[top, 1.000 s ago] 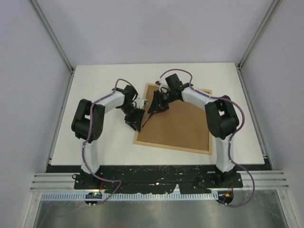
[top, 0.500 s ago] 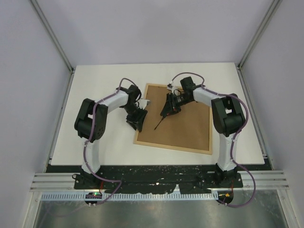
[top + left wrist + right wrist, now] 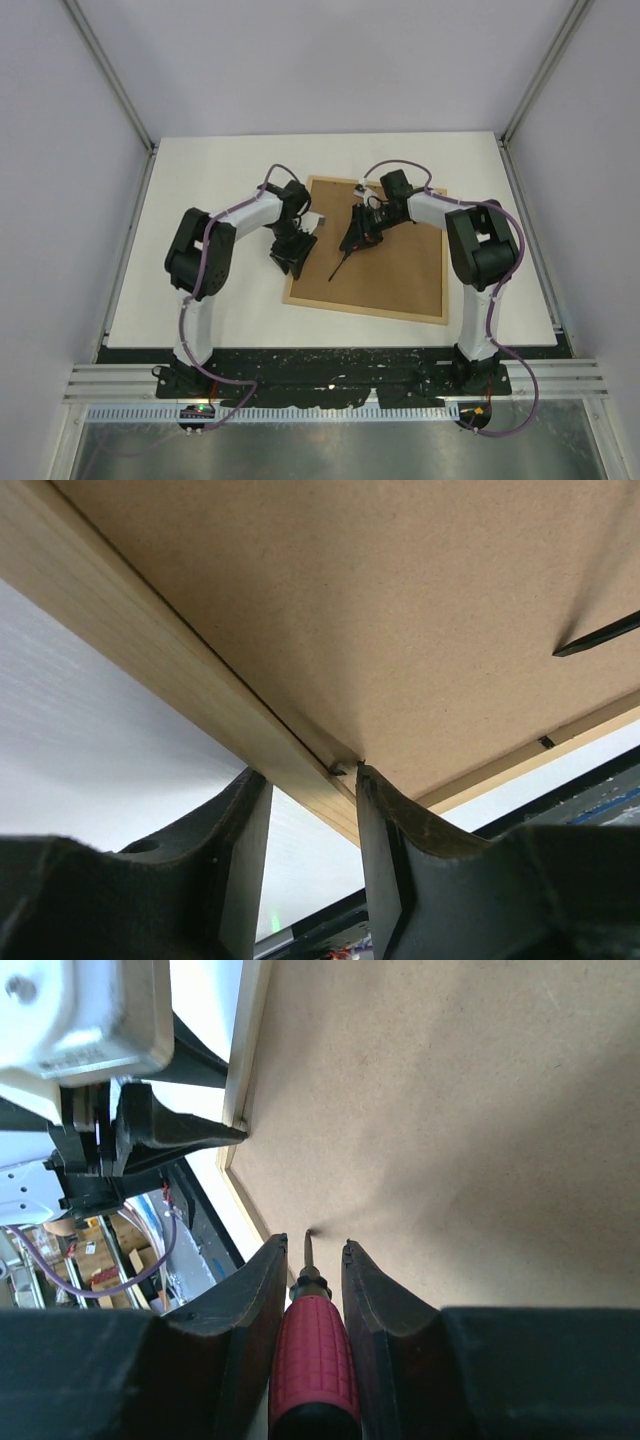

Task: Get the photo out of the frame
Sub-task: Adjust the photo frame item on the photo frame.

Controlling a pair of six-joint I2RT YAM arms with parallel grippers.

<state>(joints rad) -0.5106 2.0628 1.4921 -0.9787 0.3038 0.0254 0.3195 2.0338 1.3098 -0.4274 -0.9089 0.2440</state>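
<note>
The frame (image 3: pixel 390 275) lies face down on the white table, its brown fibreboard back (image 3: pixel 400 600) up inside a light-wood rail (image 3: pixel 150 650). The photo is hidden beneath that back. My left gripper (image 3: pixel 297 252) (image 3: pixel 310 780) is open at the frame's left rail, one fingertip (image 3: pixel 362 776) touching a small metal tab (image 3: pixel 338 771) on the inner edge. My right gripper (image 3: pixel 352 238) (image 3: pixel 312 1245) is shut on a red-handled screwdriver (image 3: pixel 312 1350), whose thin tip (image 3: pixel 307 1236) rests on the back panel, right of the left rail.
The white table (image 3: pixel 210 290) stretches around the frame, wider on the left. A black base rail (image 3: pixel 330 365) runs along the near edge. Grey walls with metal posts (image 3: pixel 110 80) enclose the cell. My left gripper's fingertips (image 3: pixel 225 1132) show in the right wrist view.
My right gripper has carried the screwdriver rightwards, away from the left rail and onto the near left part of the back. My left gripper shifted slightly right onto the rail and widened a little.
</note>
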